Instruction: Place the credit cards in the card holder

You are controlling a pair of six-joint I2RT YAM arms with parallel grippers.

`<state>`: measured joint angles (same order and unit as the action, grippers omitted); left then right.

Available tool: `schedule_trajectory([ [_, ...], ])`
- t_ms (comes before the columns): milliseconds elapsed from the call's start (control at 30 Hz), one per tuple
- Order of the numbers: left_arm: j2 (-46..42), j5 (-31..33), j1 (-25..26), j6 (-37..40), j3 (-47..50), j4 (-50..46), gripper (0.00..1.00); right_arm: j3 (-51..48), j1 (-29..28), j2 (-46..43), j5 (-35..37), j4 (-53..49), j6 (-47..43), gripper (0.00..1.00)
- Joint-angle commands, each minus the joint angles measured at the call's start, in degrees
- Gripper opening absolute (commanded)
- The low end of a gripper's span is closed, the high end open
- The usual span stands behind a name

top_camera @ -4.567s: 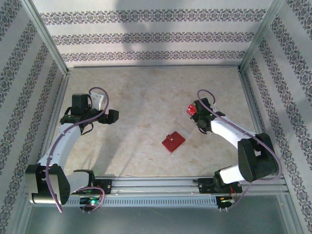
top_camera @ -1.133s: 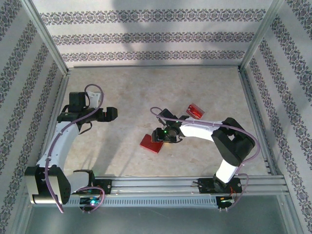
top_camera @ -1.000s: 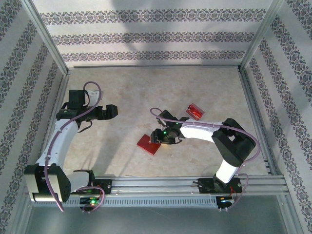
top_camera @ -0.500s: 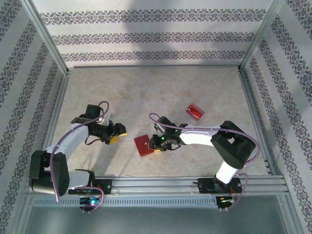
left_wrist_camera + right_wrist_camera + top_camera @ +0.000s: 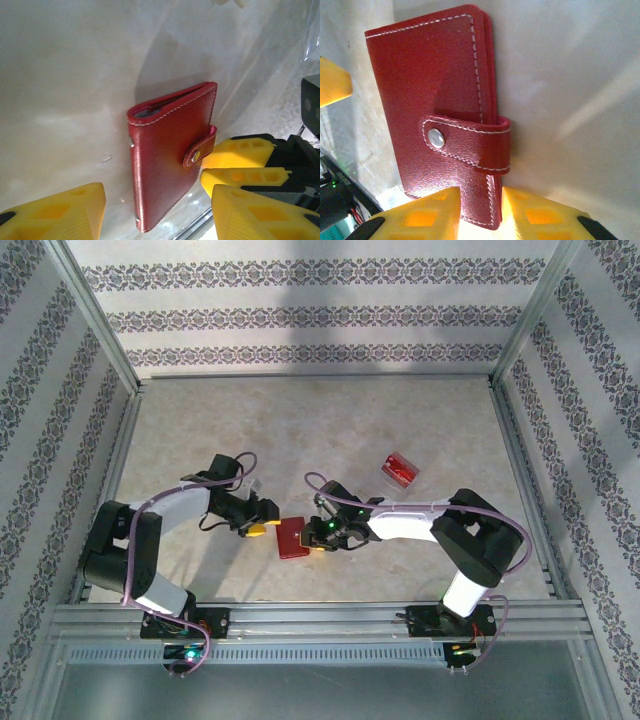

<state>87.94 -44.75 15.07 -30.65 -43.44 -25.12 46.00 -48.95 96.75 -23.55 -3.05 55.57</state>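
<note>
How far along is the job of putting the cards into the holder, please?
Nothing is loaded yet. The card holder is closed, clasp snapped, the right hand part open at its edge; the left hand is open beside it. The credit cards sit apart, still to be inserted.

Overhead lighting is bright and even; soft shadows fall across the bench (image 5: 400, 420). Wrist views run slightly soft. Glare sheens the card holder (image 5: 435, 100); the right claw (image 5: 495, 210) sits blurred and overexposed at frame bottom.
</note>
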Motion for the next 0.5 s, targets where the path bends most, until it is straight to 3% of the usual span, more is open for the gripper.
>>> schedule_trajectory([
  [0, 0.65, 1.46, 1.17, 1.46, -2.2, 1.33, 0.59, 1.65, 0.86, -1.51, 2.36, -3.63, -0.57, 0.3],
  [467, 5.92, 0.44, 3.27, 0.77, -3.28, 3.96, 0.58, 7.09, 2.37, 3.2, 3.28, -4.95, -1.33, 0.24],
])
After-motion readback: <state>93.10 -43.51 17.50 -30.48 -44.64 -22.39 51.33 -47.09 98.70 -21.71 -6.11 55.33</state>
